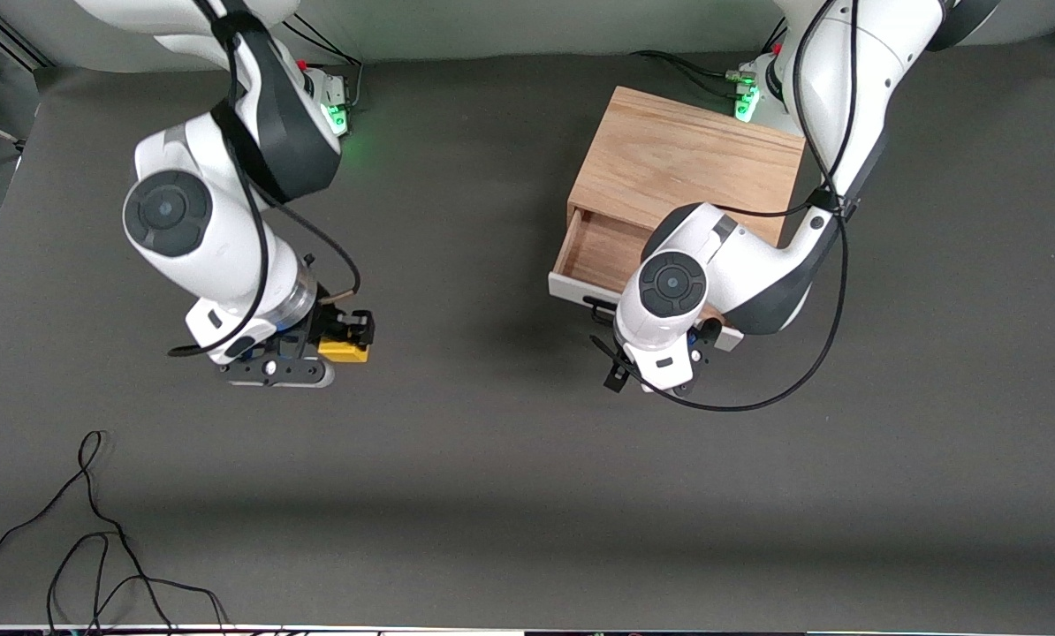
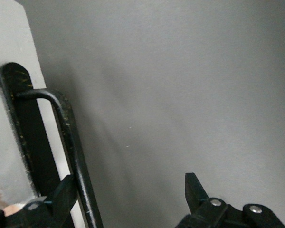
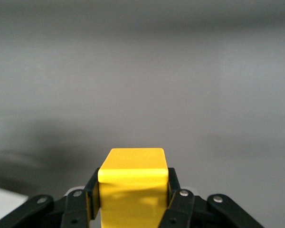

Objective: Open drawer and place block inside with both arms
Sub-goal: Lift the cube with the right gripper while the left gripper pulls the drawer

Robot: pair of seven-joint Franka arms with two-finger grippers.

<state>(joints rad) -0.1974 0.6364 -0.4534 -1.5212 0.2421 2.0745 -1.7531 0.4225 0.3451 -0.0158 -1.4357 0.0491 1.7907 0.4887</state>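
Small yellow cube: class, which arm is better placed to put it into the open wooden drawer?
Right: the right gripper already clamps the small yellow cube. The left gripper is open at the drawer's black bar handle.

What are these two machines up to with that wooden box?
The drawer of the wooden cabinet is pulled partly open. The left gripper is at the drawer's black handle, fingers open, one finger hooked by the bar. Toward the right arm's end of the table, the right gripper is shut on the yellow block, which is not yet in the drawer.
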